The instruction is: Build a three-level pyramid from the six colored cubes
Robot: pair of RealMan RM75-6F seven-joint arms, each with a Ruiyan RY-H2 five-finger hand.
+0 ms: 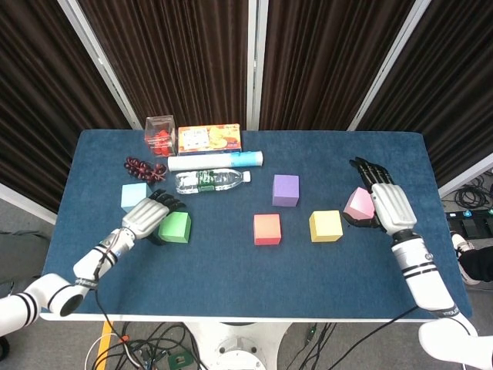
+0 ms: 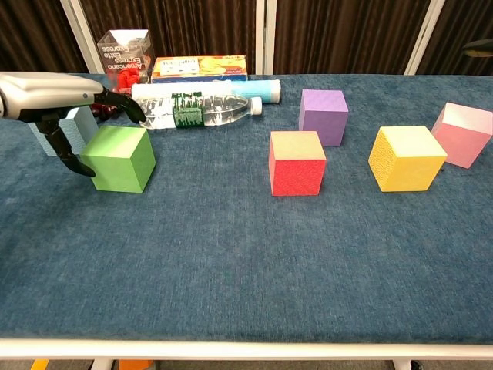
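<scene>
Nothing stacked yet: all six cubes sit apart on the table (image 1: 231, 262), so the whole pyramid is left. Left hand (image 1: 148, 216) is spread around the green cube (image 1: 175, 227) at 9 o'clock, not visibly clamped. Right hand (image 1: 387, 203) is open well above the pink cube (image 1: 359, 202) at 3 o'clock; no contact.

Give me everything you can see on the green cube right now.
The green cube is a plain, matte block, foam-like by its look, with a paler top face. It sits flat on the blue table, left of centre, one corner turned toward the chest camera, nothing stacked on it. The left hand is over its left side with fingers reaching along its far side; actual contact cannot be confirmed. The light blue cube stands just behind it.
</scene>
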